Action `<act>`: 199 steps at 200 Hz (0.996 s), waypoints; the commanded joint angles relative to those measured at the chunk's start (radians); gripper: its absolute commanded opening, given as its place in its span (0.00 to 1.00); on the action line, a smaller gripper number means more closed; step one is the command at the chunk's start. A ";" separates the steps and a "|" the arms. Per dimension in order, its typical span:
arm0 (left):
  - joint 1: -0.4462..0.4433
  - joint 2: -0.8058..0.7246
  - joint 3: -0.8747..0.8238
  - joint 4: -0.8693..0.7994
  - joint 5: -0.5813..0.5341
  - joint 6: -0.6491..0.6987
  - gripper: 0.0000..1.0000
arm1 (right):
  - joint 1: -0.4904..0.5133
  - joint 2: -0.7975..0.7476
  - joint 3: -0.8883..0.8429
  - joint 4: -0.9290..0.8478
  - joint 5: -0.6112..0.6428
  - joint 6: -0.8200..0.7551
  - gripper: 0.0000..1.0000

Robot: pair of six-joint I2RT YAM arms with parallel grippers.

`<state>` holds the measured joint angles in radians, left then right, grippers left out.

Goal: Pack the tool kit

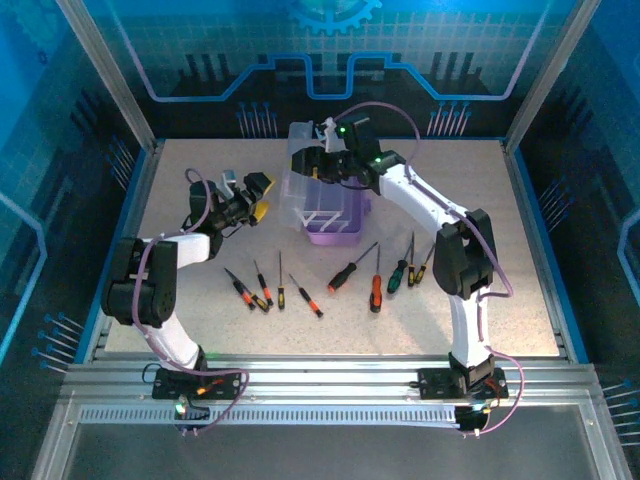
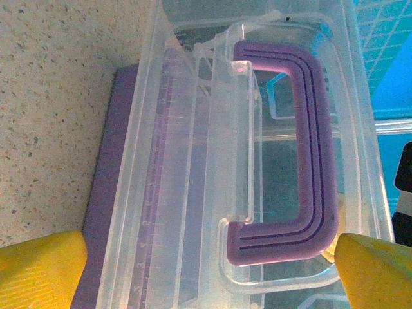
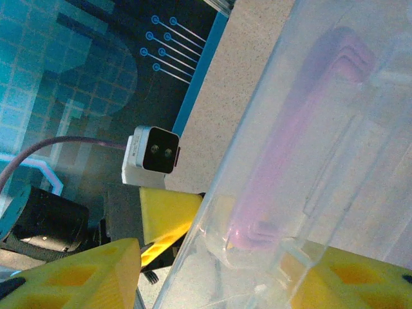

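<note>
- The small rectangular purple plastic case [image 1: 335, 232] sits toward the back middle of the speckled table [image 1: 520, 300], with its clear lid [image 1: 300, 150] tipped up. The slim screwdrivers [image 1: 375, 285] (orange-black, red and green handles) lie in a loose row nearer the arm bases. As far as I can tell, none are in the case yet.
- The right gripper [image 3: 209, 273] has a yellow finger on either side of the clear lid and is part open, not clamped on it.
- The left gripper [image 2: 206, 277] is spread wide with nothing in it. It's just left of the case, looking at the purple handle [image 2: 309, 161].
- What I'd worry about:
  - The lid is slick, thin plastic. If the grip slips, it could flop shut on whatever is going in.
  - The case looks light. A tug from the right arm or a bump from the left could skid or tip it.
  - The screwdrivers are thin and round, so a pinch could roll them or pick up two at once.
- I can't read any brand or label. There are faint ruler-style ticks moulded into the clear plastic, but the digits are too faint to read.
</note>
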<state>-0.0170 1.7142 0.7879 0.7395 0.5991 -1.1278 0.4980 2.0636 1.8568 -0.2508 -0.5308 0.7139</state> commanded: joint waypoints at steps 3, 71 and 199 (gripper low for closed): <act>0.015 0.004 -0.015 0.031 0.006 -0.016 0.99 | 0.010 0.000 0.063 -0.066 0.018 -0.052 0.61; 0.015 -0.106 0.040 -0.239 -0.026 0.130 0.99 | -0.017 -0.059 0.023 -0.144 0.083 -0.122 0.66; -0.180 -0.168 0.726 -1.402 -0.674 0.684 0.99 | -0.146 -0.320 -0.286 0.042 0.082 -0.098 0.77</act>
<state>-0.1390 1.5162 1.3563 -0.3149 0.1383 -0.6266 0.4137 1.8423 1.7000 -0.2955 -0.4751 0.6113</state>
